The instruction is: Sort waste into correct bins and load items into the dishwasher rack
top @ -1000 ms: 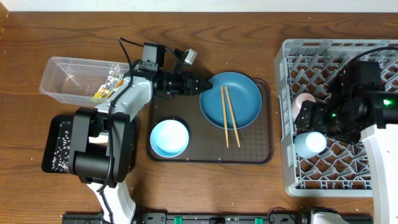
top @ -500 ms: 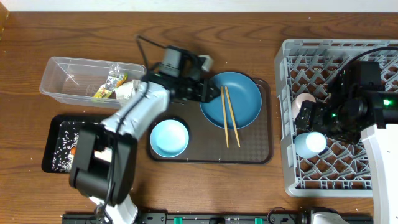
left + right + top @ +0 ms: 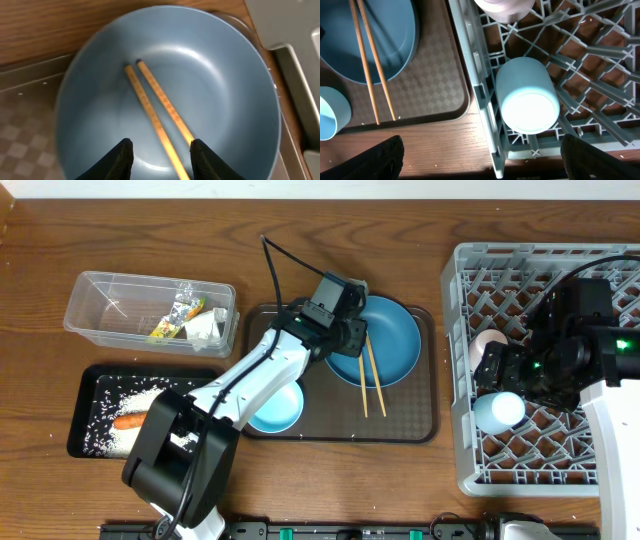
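My left gripper (image 3: pixel 161 159) hovers open low over the large blue plate (image 3: pixel 215 80), (image 3: pixel 392 330). The two wooden chopsticks (image 3: pixel 156 107), (image 3: pixel 368 375) lie across the plate; one runs between my fingertips, the other right by the right one. The light blue bowl (image 3: pixel 270 408) sits on the brown tray, partly under my left arm. In the grey dishwasher rack (image 3: pixel 560 280) lie a pink cup (image 3: pixel 488 343) and a light blue cup (image 3: pixel 527 97). My right gripper (image 3: pixel 482 160) stands wide open and holds nothing, above the rack's left edge.
The clear tub (image 3: pixel 110 305) at the back left holds the yellow-green wrapper (image 3: pixel 175 320) and the white tissue (image 3: pixel 210 326). The black tray (image 3: pixel 88 385) holds the carrot (image 3: pixel 130 421) and rice grains (image 3: pixel 140 393). The brown serving tray (image 3: pixel 400 425) lies mid-table.
My left arm has swung right from beside the clear tub to over the blue plate and chopsticks, uncovering the black tray. The right arm has not moved.
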Controlling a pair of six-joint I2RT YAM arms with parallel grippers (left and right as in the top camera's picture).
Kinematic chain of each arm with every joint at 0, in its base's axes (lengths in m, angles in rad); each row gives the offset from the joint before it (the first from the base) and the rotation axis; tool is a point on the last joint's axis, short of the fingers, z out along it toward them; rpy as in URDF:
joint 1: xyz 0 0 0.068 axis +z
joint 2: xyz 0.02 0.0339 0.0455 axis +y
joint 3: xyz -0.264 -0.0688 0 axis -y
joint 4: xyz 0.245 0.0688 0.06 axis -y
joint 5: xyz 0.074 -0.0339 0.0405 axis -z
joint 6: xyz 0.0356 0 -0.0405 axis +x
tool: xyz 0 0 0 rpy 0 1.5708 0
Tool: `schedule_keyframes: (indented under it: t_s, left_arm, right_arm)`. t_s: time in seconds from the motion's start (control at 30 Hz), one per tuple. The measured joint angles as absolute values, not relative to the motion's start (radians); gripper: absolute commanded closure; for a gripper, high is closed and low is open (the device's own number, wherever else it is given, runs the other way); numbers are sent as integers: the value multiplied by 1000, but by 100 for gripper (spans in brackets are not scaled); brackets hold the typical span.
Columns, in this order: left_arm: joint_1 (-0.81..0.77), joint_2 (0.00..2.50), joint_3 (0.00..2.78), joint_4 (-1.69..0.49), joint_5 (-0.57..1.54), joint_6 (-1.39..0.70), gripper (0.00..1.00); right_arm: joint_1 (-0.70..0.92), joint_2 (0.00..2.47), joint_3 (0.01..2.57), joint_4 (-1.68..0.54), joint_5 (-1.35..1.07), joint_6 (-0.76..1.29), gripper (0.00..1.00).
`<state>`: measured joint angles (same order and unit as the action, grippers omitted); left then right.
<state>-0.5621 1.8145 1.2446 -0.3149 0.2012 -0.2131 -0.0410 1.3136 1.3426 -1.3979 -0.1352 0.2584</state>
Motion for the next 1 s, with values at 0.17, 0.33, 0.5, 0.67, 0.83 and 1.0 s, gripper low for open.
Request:
schedule_keyframes:
  t_s: [0.17,0.33,0.5,0.67,0.83,1.0]
  left_arm:
    - [-553,1814,1245,-316,184,-214,59]
    - [-550,1814,1245,-315,179,-214,59]
    - [-550,1814,1245,-313,179,-213,59]
    - [-550,1814,1245,-310,179,-213,59]
    - [-550,1814,1245,-310,179,-213,59]
    - [-550,1814,1245,-310,179,-213,59]
  right_arm:
    - [-41,1314,1343,-1398,-135,258,1]
    - [-41,1314,1343,-1398,-135,258,1]
    - [-41,1314,1343,-1398,-135,258,1]
    - [-41,1314,1343,-1397,-135,258,1]
    - [-41,1314,1343,-1380,-136,258,1]
    - [-41,1314,1341,-1414,-139,258,9]
